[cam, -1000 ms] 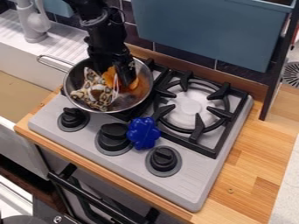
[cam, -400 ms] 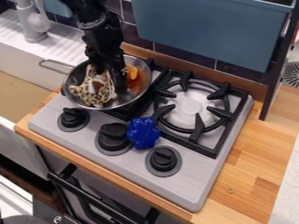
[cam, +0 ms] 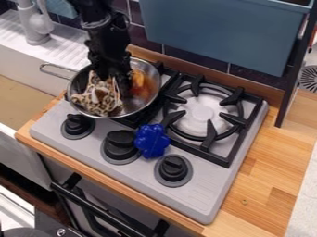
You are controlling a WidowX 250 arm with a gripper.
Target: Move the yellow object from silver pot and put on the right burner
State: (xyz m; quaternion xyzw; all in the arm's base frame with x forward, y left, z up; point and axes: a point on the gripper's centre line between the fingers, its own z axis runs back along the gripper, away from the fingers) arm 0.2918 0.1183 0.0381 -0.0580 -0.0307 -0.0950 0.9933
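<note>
My hand [cam: 115, 87] is in the silver pot [cam: 134, 106], upper left; whether it grasps anything, I cannot tell. I judge this the picking step: next, secure the yellow object [cam: 137, 77].

Toy kitchen setting observed: stove [cam: 192, 196] with burner [cam: 201, 114] and control knobs [cam: 173, 168], set in wooden counter [cam: 267, 185]; sink [cam: 22, 99] with faucet [cam: 32, 23] noted alongside; dark wall tiles [cam: 180, 56] seen behind.

The jaws partly hide the orange-yellow object [cam: 137, 77] in the silver pot [cam: 132, 109]; the top edge crops the arm [cam: 106, 32].
</note>
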